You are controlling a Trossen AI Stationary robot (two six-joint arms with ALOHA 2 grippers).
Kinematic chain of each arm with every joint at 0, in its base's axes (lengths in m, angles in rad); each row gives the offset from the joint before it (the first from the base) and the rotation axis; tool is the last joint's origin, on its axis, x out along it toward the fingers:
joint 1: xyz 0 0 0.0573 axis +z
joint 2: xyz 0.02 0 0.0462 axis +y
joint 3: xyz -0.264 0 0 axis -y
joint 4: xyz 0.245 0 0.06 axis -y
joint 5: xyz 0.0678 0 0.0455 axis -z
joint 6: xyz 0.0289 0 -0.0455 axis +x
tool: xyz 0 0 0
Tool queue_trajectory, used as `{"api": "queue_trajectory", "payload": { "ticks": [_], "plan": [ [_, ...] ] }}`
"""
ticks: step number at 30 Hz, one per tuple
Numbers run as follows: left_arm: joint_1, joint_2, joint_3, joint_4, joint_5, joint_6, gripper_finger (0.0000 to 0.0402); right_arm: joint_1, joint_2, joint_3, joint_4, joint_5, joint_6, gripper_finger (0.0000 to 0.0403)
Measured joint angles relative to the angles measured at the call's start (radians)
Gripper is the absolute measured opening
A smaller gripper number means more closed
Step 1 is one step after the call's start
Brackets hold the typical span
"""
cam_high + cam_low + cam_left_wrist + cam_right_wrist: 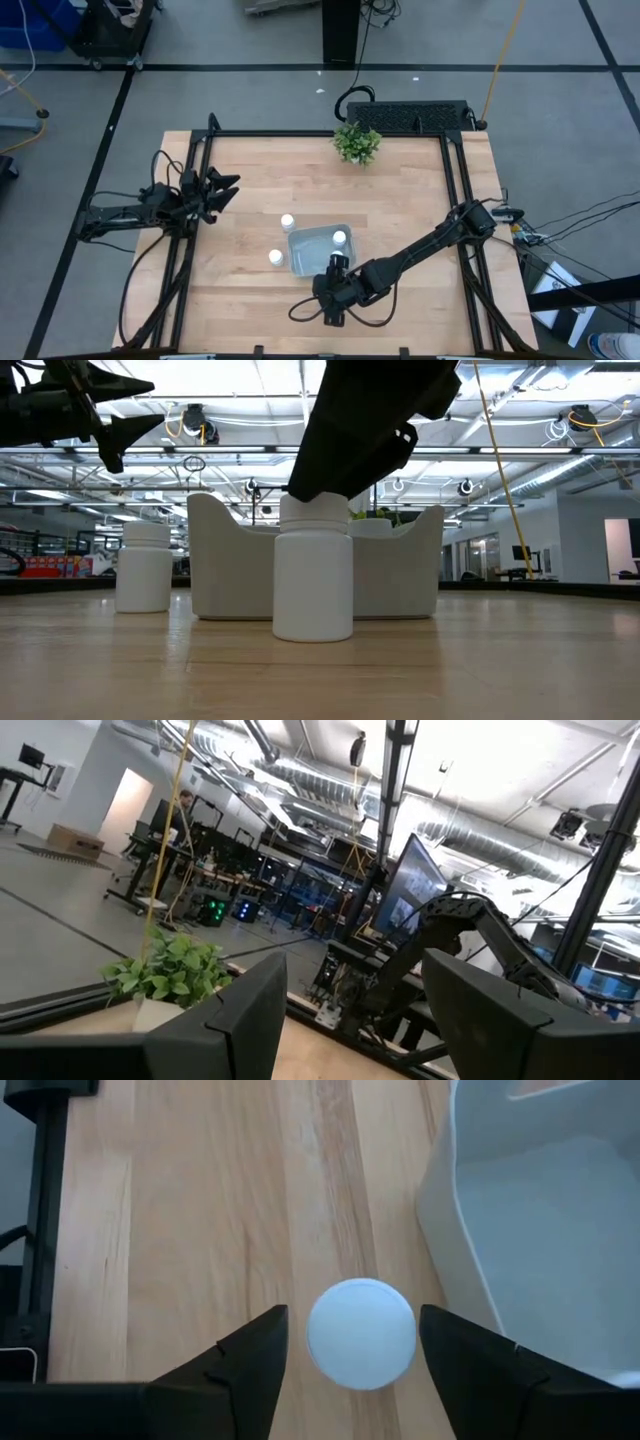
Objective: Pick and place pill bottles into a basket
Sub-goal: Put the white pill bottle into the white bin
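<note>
The right gripper is poised directly above a pill bottle standing at about six o'clock of the basket, just outside its near wall; the fingers are spread on either side of the white cap, not yet touching. Another bottle is seen inside the basket, and two more at its nine and ten o'clock. An off-centre closure could tip the bottle or knock it against the basket wall. The left gripper waits at nine o'clock, fingers spread.

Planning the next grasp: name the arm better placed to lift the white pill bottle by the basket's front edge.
Right. The right gripper hangs open directly over the white cylindrical capped bottle, beside the pale grey-blue plastic basket. The left gripper waits open at the table's left edge.
</note>
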Motion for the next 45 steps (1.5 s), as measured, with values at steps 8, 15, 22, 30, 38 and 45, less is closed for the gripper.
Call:
{"api": "queue_trajectory", "payload": {
  "ticks": [8,15,22,30,38,45],
  "plan": [
    [0.0,0.0,0.0,-0.007,-0.001,0.005,0.0239,0.0,-0.001,-0.055,0.052,-0.023,0.012,0.0174],
    [0.0,0.0,0.0,-0.007,-0.001,0.008,0.0239,0.004,-0.001,-0.068,0.118,-0.026,0.0,0.0163],
    [0.0,0.0,0.0,-0.009,-0.002,0.009,0.0239,0.006,-0.004,-0.068,0.134,-0.025,-0.003,0.0164],
    [0.0,0.0,0.0,-0.01,-0.002,0.01,0.0239,0.006,-0.027,-0.039,0.119,-0.024,-0.031,0.0164],
    [0.0,0.0,0.0,-0.012,-0.002,0.012,0.0239,0.006,-0.141,-0.037,0.074,0.053,-0.078,0.0163],
    [0.0,0.0,0.0,-0.011,-0.002,0.012,0.0239,-0.035,-0.224,-0.037,0.001,0.137,-0.132,0.016]
  ]
}}
